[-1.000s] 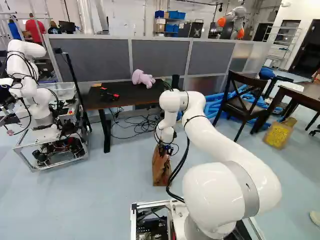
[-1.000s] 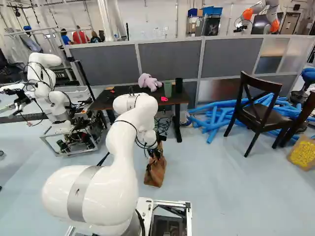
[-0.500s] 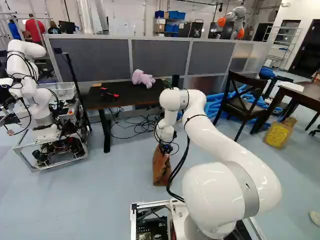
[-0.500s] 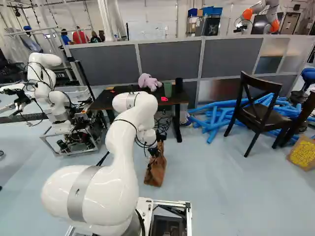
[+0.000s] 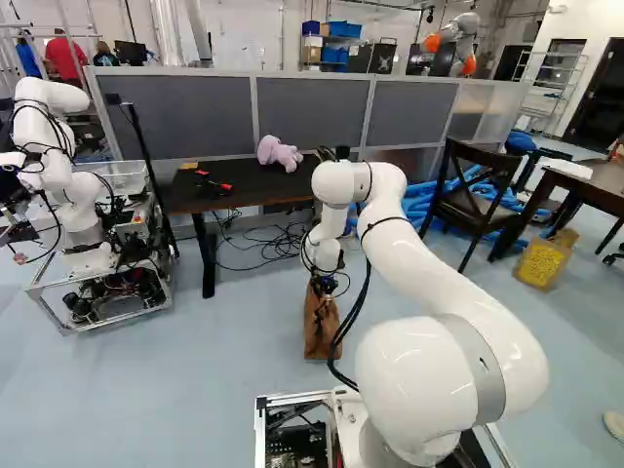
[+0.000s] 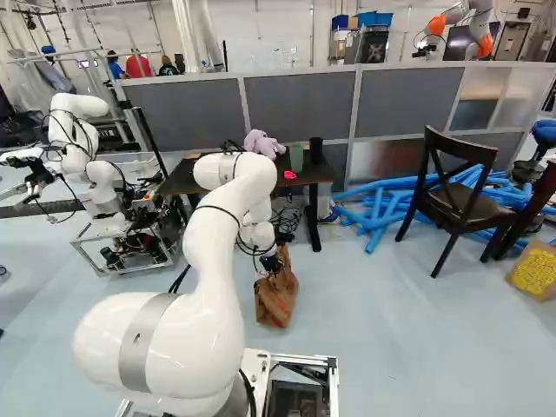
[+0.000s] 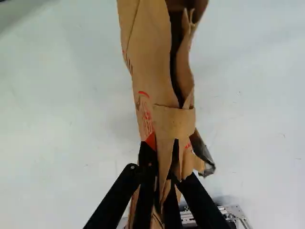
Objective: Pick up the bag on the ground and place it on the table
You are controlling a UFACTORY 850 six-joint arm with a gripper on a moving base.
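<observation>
Red print (image 7: 147,114) shows on the side of the bag (image 7: 150,62), approx. level w/ its folded paper strip & just ahead of the gripper (image 5: 323,285). The jaws are clamped on the bag's creased top, paper pinched btwn them from both sides, w/ the rest of it ahead of & under them. In the L base view it's directly below the gripper, nearer than the table (image 5: 258,183); can't tell if its bottom touches the floor (image 5: 224,390)
</observation>
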